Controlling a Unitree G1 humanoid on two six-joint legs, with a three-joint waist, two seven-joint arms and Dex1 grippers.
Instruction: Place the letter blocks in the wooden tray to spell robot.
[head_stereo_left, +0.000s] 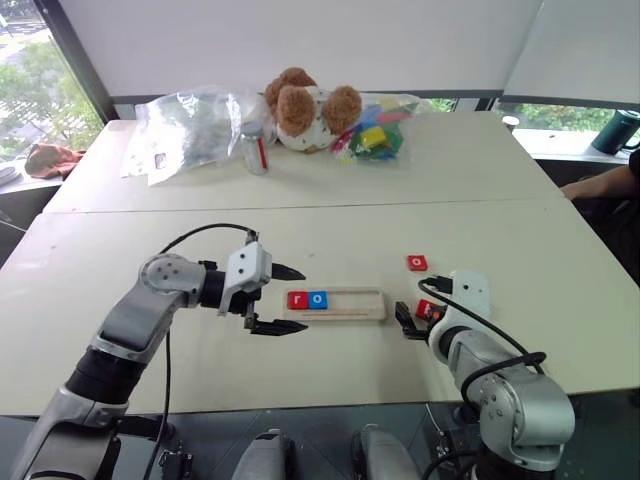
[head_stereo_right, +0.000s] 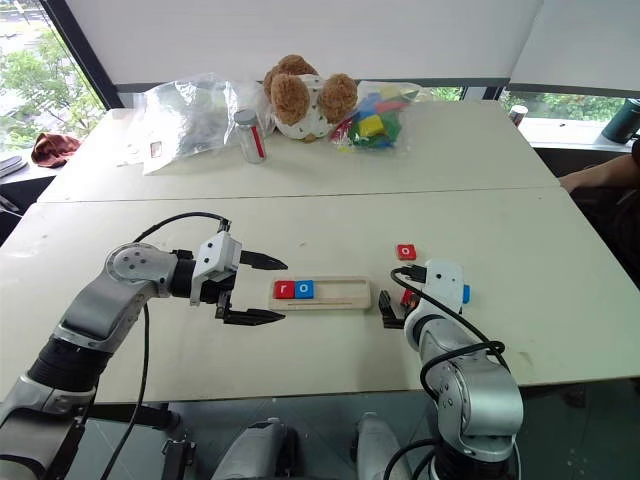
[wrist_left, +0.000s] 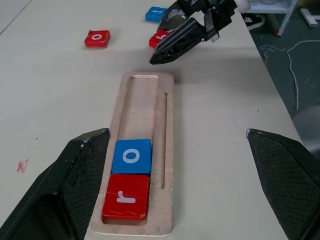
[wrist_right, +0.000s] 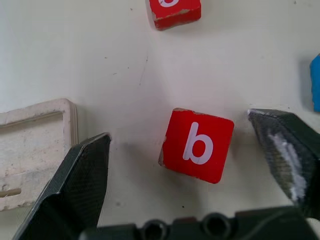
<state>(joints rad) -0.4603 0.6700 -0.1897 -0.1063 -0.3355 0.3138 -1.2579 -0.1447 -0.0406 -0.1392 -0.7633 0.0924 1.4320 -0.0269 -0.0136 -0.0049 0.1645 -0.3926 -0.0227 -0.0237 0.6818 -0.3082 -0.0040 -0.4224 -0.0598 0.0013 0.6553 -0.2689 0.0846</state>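
Probably an office or lab — pale tables (head_stereo_left: 300, 180), big windows (head_stereo_left: 40, 90).

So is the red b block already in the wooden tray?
No, the red b block lies on the table between the open right gripper's fingers, beside the wooden tray.

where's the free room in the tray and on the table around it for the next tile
The tray is bare past the blue o, toward the right tool; the red r fills its other end. The table is bare between the tray and the far bags. It is crowded at the right tool: red b, red o, blue tile.
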